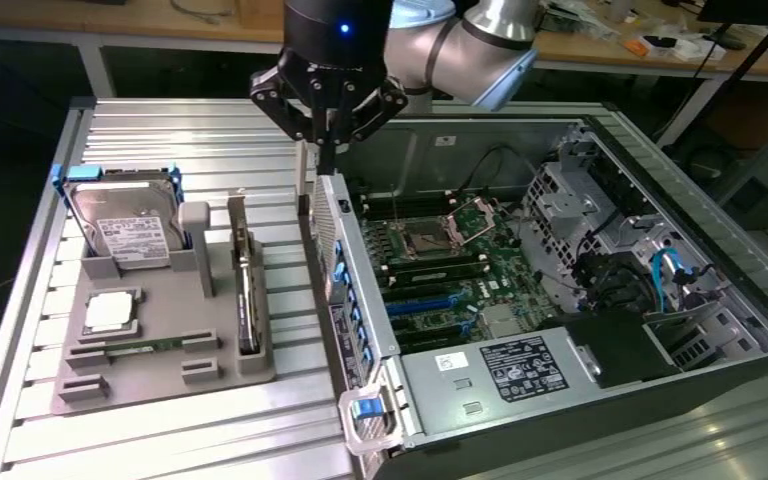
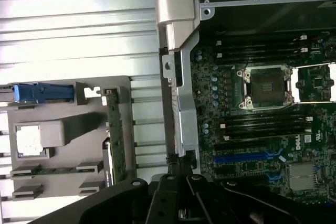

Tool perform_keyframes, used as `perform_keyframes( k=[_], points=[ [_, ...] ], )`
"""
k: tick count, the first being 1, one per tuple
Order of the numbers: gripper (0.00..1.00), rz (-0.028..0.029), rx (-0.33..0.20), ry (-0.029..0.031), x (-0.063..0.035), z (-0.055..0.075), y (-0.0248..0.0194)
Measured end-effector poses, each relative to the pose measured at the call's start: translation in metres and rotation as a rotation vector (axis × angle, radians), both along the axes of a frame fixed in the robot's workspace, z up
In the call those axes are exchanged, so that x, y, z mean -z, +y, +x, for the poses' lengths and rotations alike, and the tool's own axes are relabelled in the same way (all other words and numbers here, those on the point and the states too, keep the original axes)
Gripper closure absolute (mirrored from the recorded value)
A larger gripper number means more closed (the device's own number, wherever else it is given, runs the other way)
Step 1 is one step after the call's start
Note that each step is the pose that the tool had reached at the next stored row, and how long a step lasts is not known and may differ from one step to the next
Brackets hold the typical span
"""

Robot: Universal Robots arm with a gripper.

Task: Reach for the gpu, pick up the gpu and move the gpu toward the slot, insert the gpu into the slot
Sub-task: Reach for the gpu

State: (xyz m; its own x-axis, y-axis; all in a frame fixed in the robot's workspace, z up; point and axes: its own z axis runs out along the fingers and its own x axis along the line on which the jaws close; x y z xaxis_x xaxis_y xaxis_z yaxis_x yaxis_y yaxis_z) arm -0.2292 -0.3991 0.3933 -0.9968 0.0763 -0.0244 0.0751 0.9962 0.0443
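Heads up: your claw (image 1: 327,140) is pressed together with nothing in it, hanging over the side wall of the open PC case (image 1: 357,260). The gpu (image 1: 243,290) sits on edge in the gray holder (image 1: 224,375) on the bench (image 1: 24,330), well apart from the blue slot (image 1: 427,300) on the motherboard (image 1: 484,245).

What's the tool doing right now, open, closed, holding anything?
Tool: closed, holding nothing; the gpu stands in the grey tray.
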Motion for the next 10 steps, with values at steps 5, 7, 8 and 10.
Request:
perform_keyframes(
  k=[5, 7, 8, 10],
  points=[
    [0.89, 0.0001, 0.0, -0.0001, 0.0001, -0.022, -0.0001],
    [0.89, 0.0, 0.0, 0.0, 0.0, -0.028, -0.0001],
    [0.89, 0.0, 0.0, 0.0, 0.0, -0.032, -0.0001],
    [0.89, 0.0001, 0.0, -0.0001, 0.0, -0.038, -0.0002]
  ],
)
